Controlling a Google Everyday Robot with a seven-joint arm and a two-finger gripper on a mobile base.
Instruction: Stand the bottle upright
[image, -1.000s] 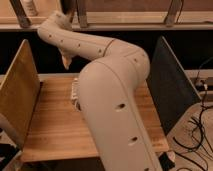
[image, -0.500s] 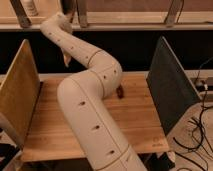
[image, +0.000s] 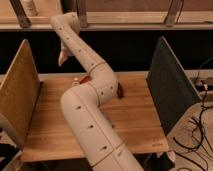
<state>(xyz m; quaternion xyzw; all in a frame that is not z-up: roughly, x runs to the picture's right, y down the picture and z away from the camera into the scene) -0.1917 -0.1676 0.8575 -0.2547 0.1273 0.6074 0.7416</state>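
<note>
My white arm (image: 92, 107) rises from the bottom centre and bends up to the back left. The gripper (image: 62, 56) hangs there in the air, pointing down above the table's far left edge, open, with nothing seen in it. The bottle is hidden from view; the arm covers much of the middle of the wooden table (image: 135, 120). An orange bowl (image: 85, 79) peeks out just left of the arm at the back of the table.
A small dark red object (image: 121, 90) lies right of the arm. A tan panel (image: 20, 95) stands at the table's left and a dark grey panel (image: 172, 85) at its right. A white bottle (image: 30, 6) sits among metal shelf posts behind. Cables (image: 200, 135) lie on the floor at right.
The arm has pulled away from the camera and stretched toward the back left, uncovering more of the table, the orange bowl's edge and the dark red object. The gripper has stayed open.
</note>
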